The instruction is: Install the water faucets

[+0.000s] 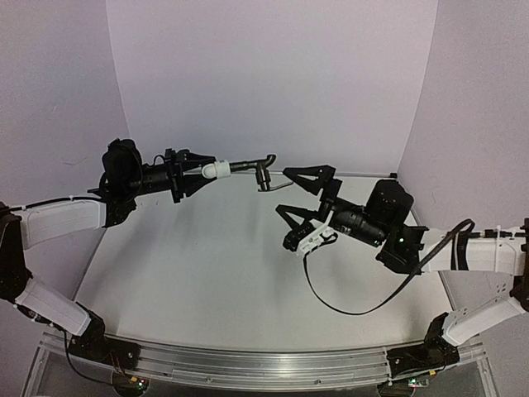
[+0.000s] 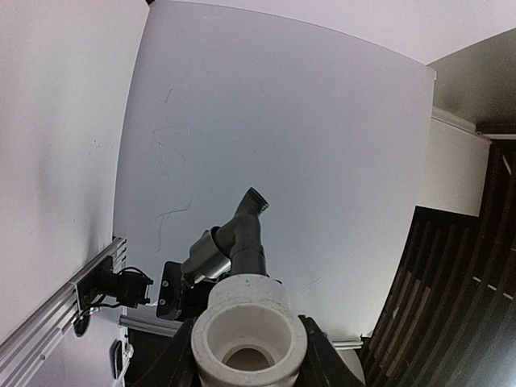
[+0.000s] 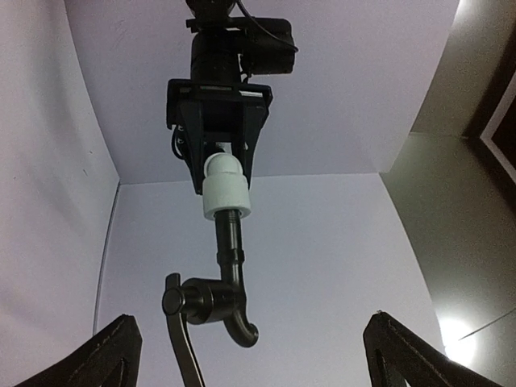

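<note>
Obstacle, mid-air: black T-shaped tap with lever handle [image 1: 261,171] joined to a stubby white cylindrical fitting [image 1: 216,169]. It is carried level over the far half of the table by the left gripper [image 1: 205,170], which is clamped on the fitting.
Obstacle, right: right gripper [image 1: 283,190], jaws spread wide, upper fingertip just beside the lever.
Obstacle, hanging: thin black cable [image 1: 347,308] looping in the air above the flat white tabletop [image 1: 198,273] from the right arm.
Bounds: pale curved back wall [image 1: 273,83]; silver aluminium rail [image 1: 248,364] along the near edge.
Free room: open air under the tap; passage over the centre and left of the tabletop.

Fitting [image 1: 216,169] left of tap [image 1: 263,171], both above table [image 1: 207,273].
</note>
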